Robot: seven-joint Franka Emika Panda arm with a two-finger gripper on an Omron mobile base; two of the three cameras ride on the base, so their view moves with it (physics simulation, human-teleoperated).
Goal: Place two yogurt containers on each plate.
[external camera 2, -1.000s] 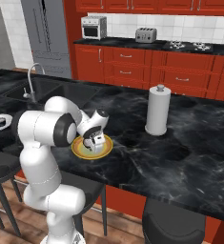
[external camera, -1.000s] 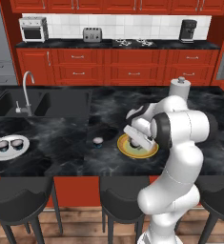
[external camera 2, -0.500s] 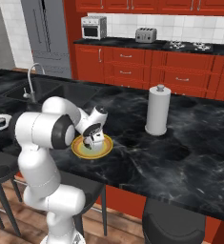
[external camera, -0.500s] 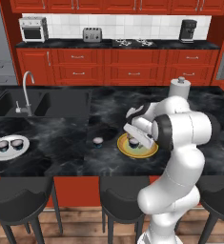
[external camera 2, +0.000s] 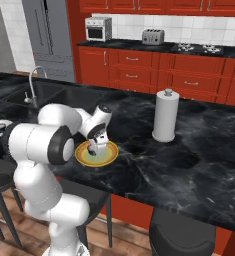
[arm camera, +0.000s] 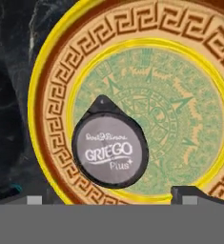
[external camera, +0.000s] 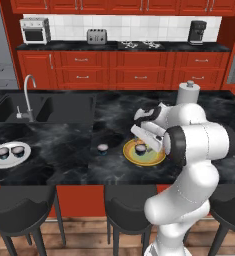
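Reading "GRIEGO Plus": yogurt lid (arm camera: 109,147)

Even, bright rendered light; soft shadows on dark counter (external camera: 64,150); base views slightly blurry, coarse.

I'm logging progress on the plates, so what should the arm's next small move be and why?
Probably lift the open gripper straight up: one yogurt cup already sits on the yellow plate, and another cup waits on the counter beside it.
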